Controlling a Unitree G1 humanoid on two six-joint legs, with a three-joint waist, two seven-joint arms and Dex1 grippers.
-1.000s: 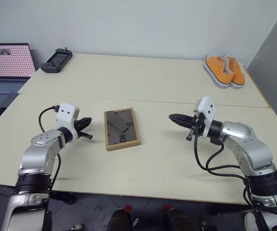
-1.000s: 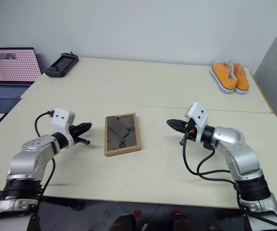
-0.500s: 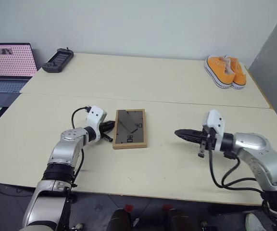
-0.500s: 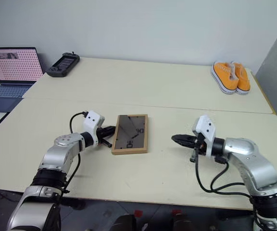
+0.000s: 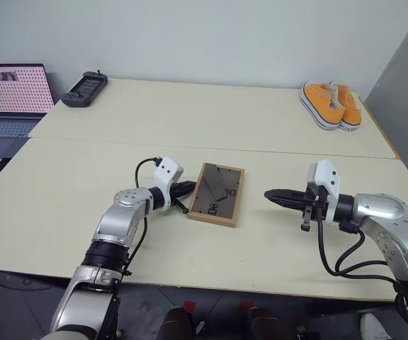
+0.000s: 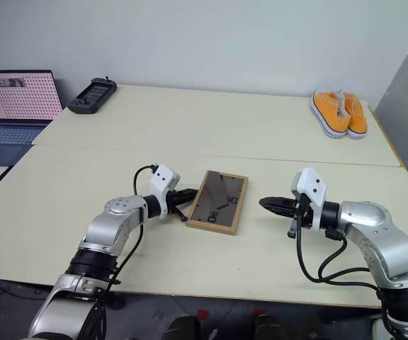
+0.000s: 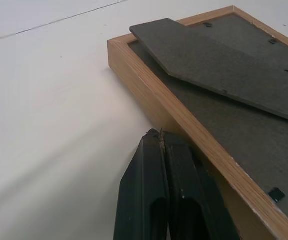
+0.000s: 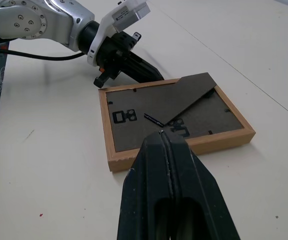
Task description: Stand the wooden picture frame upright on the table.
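You have one wooden picture frame (image 5: 217, 194) lying face-down mid-table (image 5: 275, 127), easel flap up, and two orange shoes (image 5: 331, 104) at the far right. Your left gripper (image 5: 188, 187), fingers pressed together and empty, seems to touch the frame's left edge. The right gripper (image 5: 270, 194), likewise clamped on nothing, hovers just right of it.

You see a pale cream surface (image 5: 275, 127) crossed by a seam. The wooden picture frame (image 5: 217, 203) lies flat on it, back panel up, just nearer than the seam. Far right of the frame sit orange shoes (image 5: 331, 103); far left, a dark handheld controller (image 5: 83, 88).
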